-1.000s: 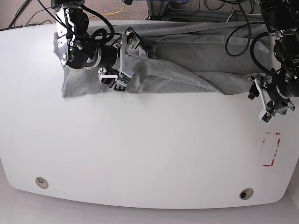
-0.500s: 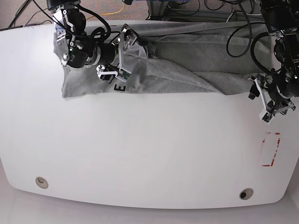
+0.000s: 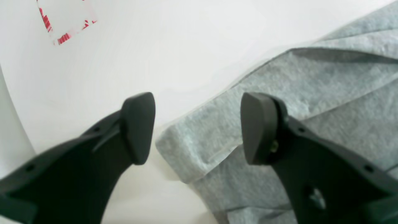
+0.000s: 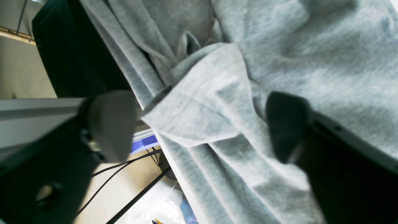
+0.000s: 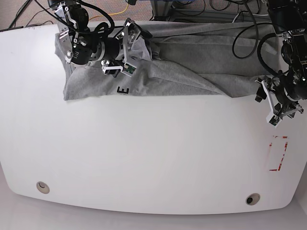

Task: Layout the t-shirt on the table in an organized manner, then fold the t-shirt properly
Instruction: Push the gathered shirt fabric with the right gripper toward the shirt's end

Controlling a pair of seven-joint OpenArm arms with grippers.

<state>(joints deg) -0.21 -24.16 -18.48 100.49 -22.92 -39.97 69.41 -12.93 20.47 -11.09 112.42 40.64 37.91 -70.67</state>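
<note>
The t-shirt (image 5: 172, 72) lies crumpled along the far edge of the worktop (image 5: 144, 153), spread from one side to the other in loose folds, with a bit of dark lettering showing at its near hem.

The right gripper (image 5: 128, 50) hovers over the shirt near its far edge, jaws spread wide. In the right wrist view a folded flap of shirt (image 4: 202, 105) sits in the gap of the right gripper (image 4: 199, 124), but neither finger presses on it; one pale fingertip (image 4: 112, 124) stands over the far rim of the worktop and the dark one (image 4: 286, 124) over the cloth.

The left gripper (image 5: 277, 103) hangs just beside the shirt's other end, partly open and holding nothing. In the left wrist view a hemmed corner of the shirt (image 3: 192, 149) lies below the left gripper (image 3: 196, 127), one finger (image 3: 138, 124) above bare worktop (image 3: 155, 46), the other (image 3: 258, 127) above the cloth. A red tape outline (image 5: 278, 153) marks the worktop nearer than this gripper.
</note>
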